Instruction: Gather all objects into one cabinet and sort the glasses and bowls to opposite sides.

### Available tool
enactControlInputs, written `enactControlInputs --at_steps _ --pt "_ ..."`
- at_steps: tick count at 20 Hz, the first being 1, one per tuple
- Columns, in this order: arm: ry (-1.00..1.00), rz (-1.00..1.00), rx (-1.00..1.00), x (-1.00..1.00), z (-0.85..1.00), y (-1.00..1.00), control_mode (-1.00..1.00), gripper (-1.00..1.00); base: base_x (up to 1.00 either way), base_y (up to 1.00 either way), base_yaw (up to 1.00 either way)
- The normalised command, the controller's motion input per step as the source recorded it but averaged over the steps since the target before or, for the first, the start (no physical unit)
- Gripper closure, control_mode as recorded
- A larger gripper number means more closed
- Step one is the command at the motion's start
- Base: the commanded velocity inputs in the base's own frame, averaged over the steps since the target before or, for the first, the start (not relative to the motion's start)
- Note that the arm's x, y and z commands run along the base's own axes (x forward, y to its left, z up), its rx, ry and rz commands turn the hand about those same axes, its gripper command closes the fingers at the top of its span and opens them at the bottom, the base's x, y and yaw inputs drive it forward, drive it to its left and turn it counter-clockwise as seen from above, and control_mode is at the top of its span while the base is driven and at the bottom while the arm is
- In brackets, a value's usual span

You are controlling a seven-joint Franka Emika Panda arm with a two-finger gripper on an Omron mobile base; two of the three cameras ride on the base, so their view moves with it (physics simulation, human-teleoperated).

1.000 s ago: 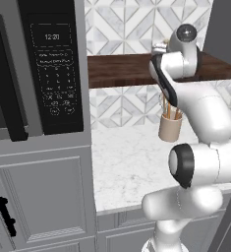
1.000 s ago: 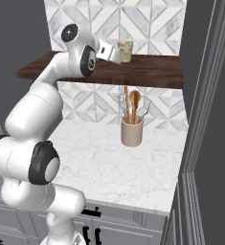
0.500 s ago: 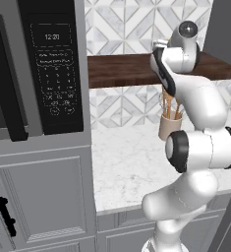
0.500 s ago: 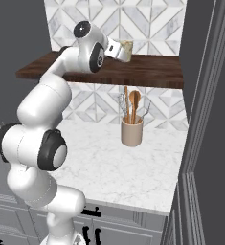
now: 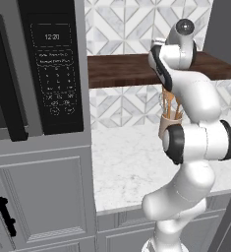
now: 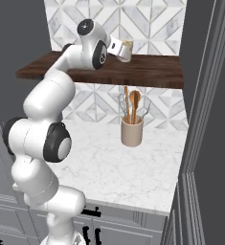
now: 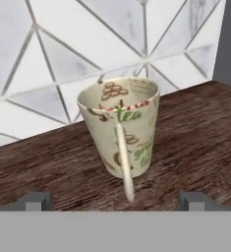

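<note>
A cream-yellow glass point(image 7: 122, 125) with a side handle and printed lettering stands upright on the dark wooden shelf point(image 7: 200, 133). Its handle faces my gripper point(image 7: 116, 201), which is open, with one fingertip low on each side of the glass and nothing between them. In the right base view the gripper point(image 6: 117, 48) is at shelf height, just left of the same glass point(image 6: 127, 50), and the arm reaches up along the shelf point(image 6: 152, 72). The bowls are out of view.
A tan utensil holder point(image 6: 132, 133) with wooden spoons stands on the white marble counter point(image 6: 104, 167) under the shelf. A black microwave point(image 5: 53, 69) is built in at the left. A tall grey panel point(image 6: 207, 105) closes off the right side.
The arm has straightened upward, and the hand has moved a little further along the shelf toward the glass. The glass has not moved and the jaws stay wide.
</note>
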Motion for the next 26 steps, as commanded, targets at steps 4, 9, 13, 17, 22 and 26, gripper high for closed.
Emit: enactControlInputs --at_steps 4,9,13,17,22,26 --pt "0.00 0.00 0.00 0.17 0.00 -0.18 -1.00 -1.00 0.00 0.00 0.00" --pt "0.00 0.00 0.00 0.22 0.00 -0.10 -1.00 -1.00 0.00 0.00 0.00" --pt "0.00 0.00 0.00 0.23 0.00 0.00 -1.00 -1.00 0.00 0.00 0.00" --pt "0.00 0.00 0.00 0.20 0.00 0.00 -1.00 -1.00 0.00 0.00 0.00" --pt "0.00 0.00 0.00 0.00 0.00 0.00 -1.00 -1.00 0.00 0.00 0.00" --pt "0.00 0.00 0.00 0.00 0.00 0.00 -1.00 -1.00 0.00 0.00 0.00"
